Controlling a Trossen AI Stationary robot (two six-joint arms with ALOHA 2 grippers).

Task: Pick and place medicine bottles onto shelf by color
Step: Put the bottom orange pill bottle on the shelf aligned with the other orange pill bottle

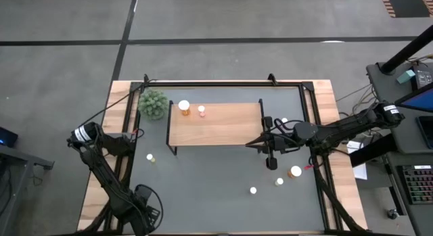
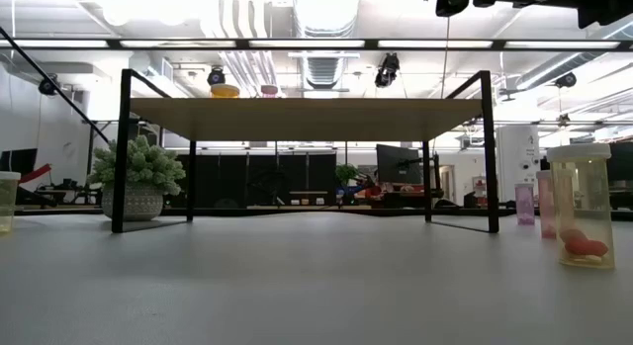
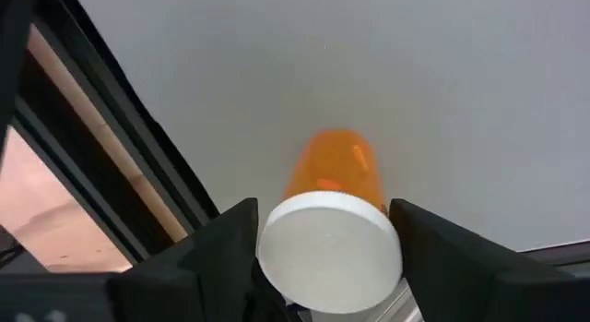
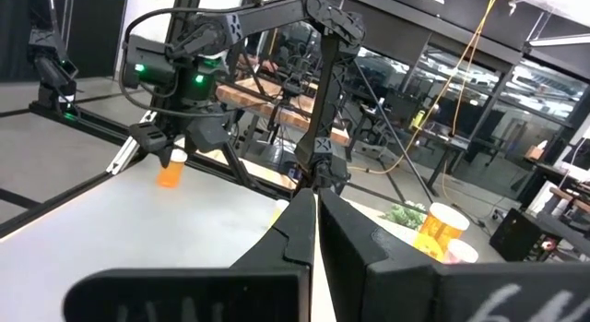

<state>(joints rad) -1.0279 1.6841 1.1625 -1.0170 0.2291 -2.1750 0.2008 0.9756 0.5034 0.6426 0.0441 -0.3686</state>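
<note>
Your left gripper point(image 3: 323, 232) has its jaws pinching an orange bottle point(image 3: 332, 179) just under the white cap, at the near left corner of the worktop point(image 1: 223, 175). So the pick is done and the carry is the step in hand.

Your right gripper point(image 1: 272, 155) has its jaws pressed together and empty; it hangs beside the right end of the shelf point(image 1: 223, 124).

An orange bottle point(image 1: 184, 106) and a pink one point(image 1: 201, 111) stand on the shelf's left part. Next, I think you must lift over the shelf edge and set yours beside the orange one. Other bottles wait on the worktop.
</note>
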